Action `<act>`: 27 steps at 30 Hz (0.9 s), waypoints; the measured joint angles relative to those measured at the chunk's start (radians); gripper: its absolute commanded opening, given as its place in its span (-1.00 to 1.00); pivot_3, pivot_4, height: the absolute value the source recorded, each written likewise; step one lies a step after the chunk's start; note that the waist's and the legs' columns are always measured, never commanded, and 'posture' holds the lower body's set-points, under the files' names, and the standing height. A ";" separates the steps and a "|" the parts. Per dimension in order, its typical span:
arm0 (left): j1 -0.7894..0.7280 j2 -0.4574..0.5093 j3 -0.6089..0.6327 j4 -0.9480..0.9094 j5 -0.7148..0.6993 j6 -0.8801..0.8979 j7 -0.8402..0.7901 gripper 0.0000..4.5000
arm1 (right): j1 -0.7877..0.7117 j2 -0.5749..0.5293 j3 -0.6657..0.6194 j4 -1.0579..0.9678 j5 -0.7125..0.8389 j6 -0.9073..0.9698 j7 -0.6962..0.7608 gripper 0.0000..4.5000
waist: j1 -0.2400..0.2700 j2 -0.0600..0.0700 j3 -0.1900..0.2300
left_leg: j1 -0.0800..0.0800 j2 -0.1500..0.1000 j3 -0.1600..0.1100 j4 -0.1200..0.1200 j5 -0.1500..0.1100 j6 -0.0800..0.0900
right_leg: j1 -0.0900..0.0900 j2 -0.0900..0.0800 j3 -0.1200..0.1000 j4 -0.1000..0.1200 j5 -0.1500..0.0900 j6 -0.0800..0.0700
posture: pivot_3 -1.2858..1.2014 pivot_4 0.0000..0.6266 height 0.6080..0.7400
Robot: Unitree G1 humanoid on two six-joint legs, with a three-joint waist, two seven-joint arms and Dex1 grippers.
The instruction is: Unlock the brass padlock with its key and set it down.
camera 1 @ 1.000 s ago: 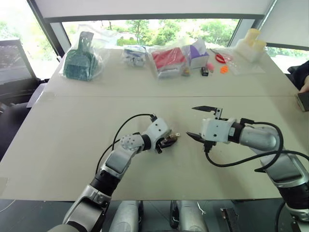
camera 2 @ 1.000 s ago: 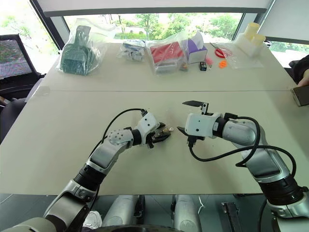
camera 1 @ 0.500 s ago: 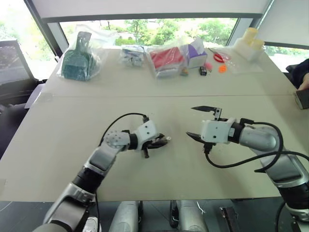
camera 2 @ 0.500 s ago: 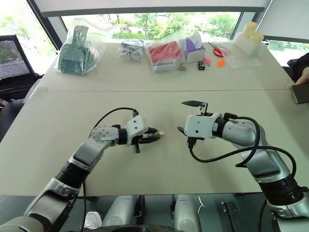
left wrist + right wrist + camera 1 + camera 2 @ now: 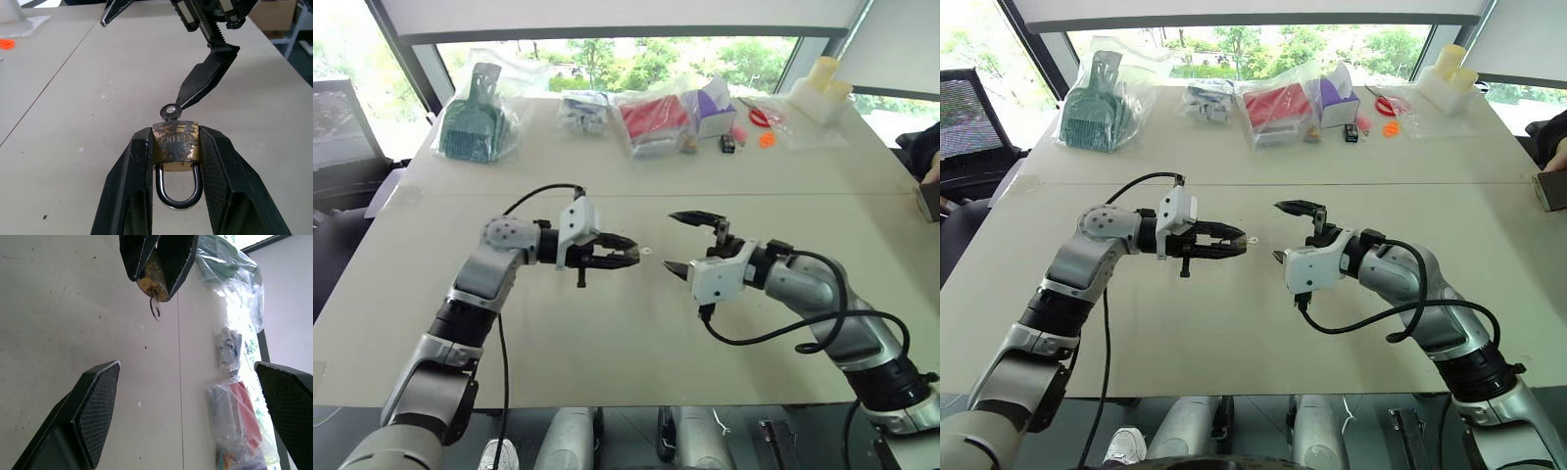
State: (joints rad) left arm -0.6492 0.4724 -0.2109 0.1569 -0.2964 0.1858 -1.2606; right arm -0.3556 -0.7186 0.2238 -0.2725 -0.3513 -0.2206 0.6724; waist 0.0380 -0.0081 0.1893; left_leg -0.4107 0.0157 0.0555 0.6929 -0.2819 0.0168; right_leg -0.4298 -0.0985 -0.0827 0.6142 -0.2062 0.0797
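Left gripper [image 5: 628, 258] is now lifted off the table [image 5: 636, 352] and swung out to its side, still clamped on the brass padlock [image 5: 176, 143], key [image 5: 170, 111] poking toward the right gripper [image 5: 677, 241], which has slid closer with fingers spread wide, holding nothing.

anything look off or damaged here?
Only wear: the small brass padlock clamped between the left gripper fingers has a scuffed, blotchy face. Its silvery shackle looks seated, the key sits in the keyhole, and the open right gripper is close by.
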 measured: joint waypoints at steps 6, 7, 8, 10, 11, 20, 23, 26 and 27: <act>-0.024 -0.011 0.001 0.000 0.000 0.002 0.000 -0.67 | -0.009 0.028 0.009 0.002 -0.019 -0.006 0.000 1.00 | -0.002 0.000 0.000 | 0.000 0.000 0.000 0.000 0.000 0.000 | 0.000 0.000 0.000 0.000 0.000 0.000 | 0.03 -0.52 1.00; -0.024 -0.014 0.001 0.000 0.000 0.002 0.000 -0.67 | -0.014 0.032 0.009 0.003 -0.020 -0.006 0.001 0.89 | -0.002 0.000 0.000 | 0.000 0.000 0.000 0.000 0.000 0.000 | 0.000 0.000 0.000 0.000 0.000 0.000 | 0.03 -0.52 1.00; -0.024 -0.015 0.001 0.000 0.000 0.002 0.000 -0.67 | -0.019 0.035 0.010 0.003 -0.020 -0.006 0.001 0.77 | -0.002 0.000 0.000 | 0.000 0.000 0.000 0.000 0.000 0.000 | 0.000 0.000 0.000 0.000 0.000 0.000 | 0.03 -0.52 1.00; -0.024 -0.015 0.001 0.000 0.000 0.003 0.001 -0.67 | -0.028 0.039 0.011 0.005 -0.020 -0.007 0.001 0.46 | -0.002 0.000 0.000 | 0.000 0.000 0.000 0.000 0.000 0.000 | 0.000 0.000 0.000 0.000 0.000 0.000 | 0.03 -0.52 1.00; -0.024 -0.015 0.001 0.000 0.000 0.003 0.001 -0.67 | -0.036 0.041 0.014 0.008 -0.020 -0.009 0.002 0.23 | -0.002 0.000 0.000 | 0.000 0.000 0.000 0.000 0.000 0.000 | 0.000 0.000 0.000 0.000 0.000 0.000 | 0.03 -0.52 1.00; -0.024 -0.022 0.011 0.003 0.005 -0.008 0.023 -0.67 | -0.044 0.046 0.036 0.014 -0.022 -0.011 0.017 -0.98 | -0.001 0.000 0.000 | 0.000 0.000 0.000 0.000 0.000 0.000 | 0.000 0.000 0.000 0.000 0.000 0.000 | 0.03 -0.52 1.00; -0.024 -0.023 0.011 0.010 0.013 -0.024 0.026 -0.67 | -0.045 0.046 0.036 0.013 -0.021 -0.010 0.024 -0.98 | -0.001 0.000 0.000 | 0.000 0.000 0.000 0.000 0.000 0.000 | 0.000 0.000 0.000 0.000 0.000 0.000 | 0.03 -0.52 1.00; -0.025 -0.023 0.009 0.030 0.037 -0.067 0.031 -0.67 | -0.050 0.051 0.037 0.013 -0.016 -0.001 0.042 -0.98 | -0.002 0.000 0.000 | 0.000 0.000 0.000 0.000 0.000 0.000 | 0.000 0.000 0.000 0.000 0.000 0.000 | 0.03 -0.52 1.00; -0.025 -0.023 0.007 0.034 0.050 -0.092 0.032 -0.67 | -0.053 0.054 0.039 0.012 -0.010 0.010 0.052 -0.98 | -0.002 0.000 0.000 | 0.000 0.000 0.000 0.000 0.000 0.000 | 0.000 0.000 0.000 0.000 0.000 0.000 | 0.03 -0.52 1.00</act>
State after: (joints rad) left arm -0.6741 0.4494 -0.2036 0.1905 -0.2462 0.0941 -1.2290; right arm -0.4087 -0.6642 0.2628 -0.2600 -0.3608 -0.2107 0.7247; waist 0.0362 -0.0080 0.1893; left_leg -0.4105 0.0158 0.0554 0.6929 -0.2819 0.0168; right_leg -0.4298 -0.0981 -0.0827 0.6146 -0.2058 0.0802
